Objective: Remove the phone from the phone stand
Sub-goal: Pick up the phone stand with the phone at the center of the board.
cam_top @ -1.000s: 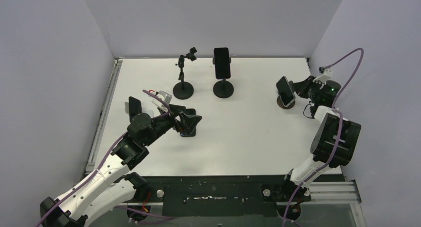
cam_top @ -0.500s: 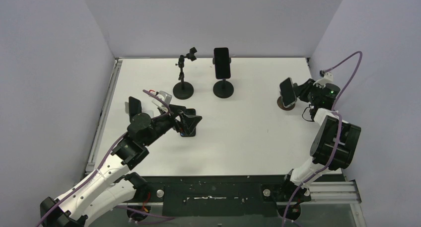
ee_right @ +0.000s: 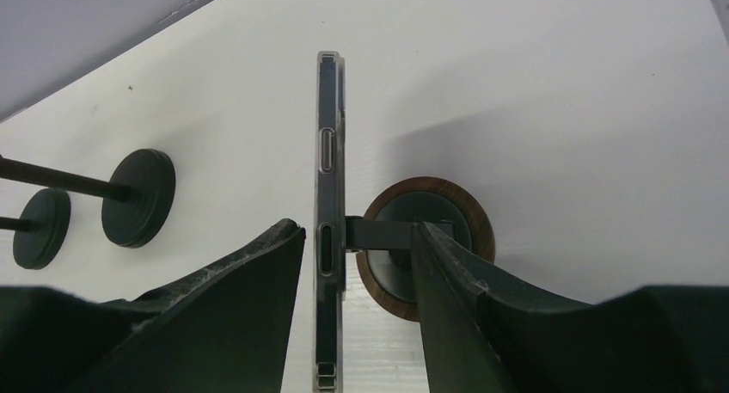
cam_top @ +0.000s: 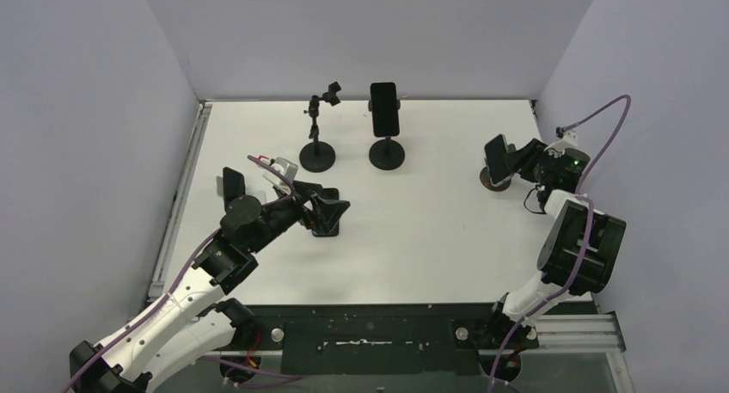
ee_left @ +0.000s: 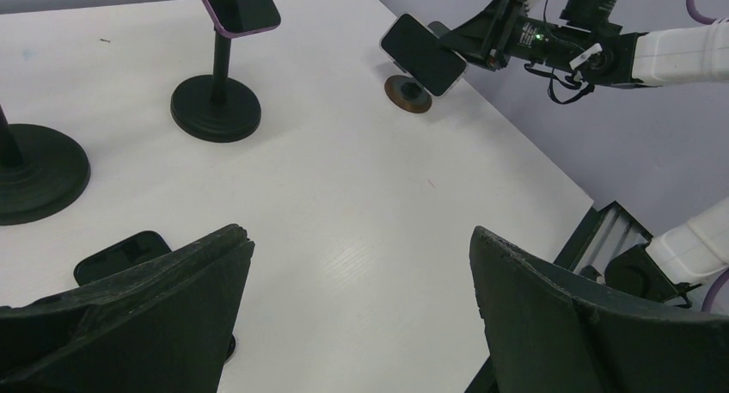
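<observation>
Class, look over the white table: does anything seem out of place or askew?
One black phone lies flat on the table beside the open left gripper, off any stand, while the slim black clamp stand at the back holds nothing. Nothing looks spilled or damaged.

You are looking at a matt white surface (cam_top: 430, 238) closed in by three plain, pale lilac-grey walls: the back wall (cam_top: 370, 32), the left wall (cam_top: 86, 109) and the right wall (cam_top: 662, 49), each meeting it at a straight edge. Along its left edge you can see a metal rail (cam_top: 179, 205), and along the near edge a black strip (cam_top: 378, 320) flecked with white scuffs. At the near right corner lies a ribbed metal bar (cam_top: 580, 331). The light is soft and even, so you get only faint shadows.
</observation>
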Robot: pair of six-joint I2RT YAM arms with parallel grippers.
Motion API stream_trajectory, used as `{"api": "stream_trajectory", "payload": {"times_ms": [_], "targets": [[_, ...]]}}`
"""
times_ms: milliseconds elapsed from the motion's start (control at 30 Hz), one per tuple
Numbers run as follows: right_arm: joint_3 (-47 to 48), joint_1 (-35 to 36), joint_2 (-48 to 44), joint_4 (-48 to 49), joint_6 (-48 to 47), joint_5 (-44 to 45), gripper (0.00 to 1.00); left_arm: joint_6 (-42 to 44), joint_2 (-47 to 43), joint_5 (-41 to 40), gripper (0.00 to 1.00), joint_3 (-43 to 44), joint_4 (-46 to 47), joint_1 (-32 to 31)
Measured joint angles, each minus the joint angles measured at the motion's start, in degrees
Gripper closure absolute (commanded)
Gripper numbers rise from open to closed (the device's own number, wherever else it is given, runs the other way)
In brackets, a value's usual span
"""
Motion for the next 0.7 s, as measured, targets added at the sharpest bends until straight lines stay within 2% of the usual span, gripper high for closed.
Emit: {"api": "stream_trajectory", "payload": {"times_ms": [133,433,567,700], "targets": [[-1.1,-1.4,0.0,1.5,2.4,-0.2,0.45,0.0,0.0,0.0,0.03,0.0,0.0,0.0],[-1.6,-1.9,0.0,5.0,6.4,-0.6,0.47,0.0,0.0,0.1,0.03,0.0,0.0,0.0],[-1.6,-1.9,0.0,6.6,7.7,-0.7,0.51,0.0,0.0,0.1,0.03,0.0,0.0,0.0],[-1.6,-1.9,0.0,6.7,8.2,-0.7,0.58,0.0,0.0,0.2,0.03,0.0,0.0,0.0]]}}
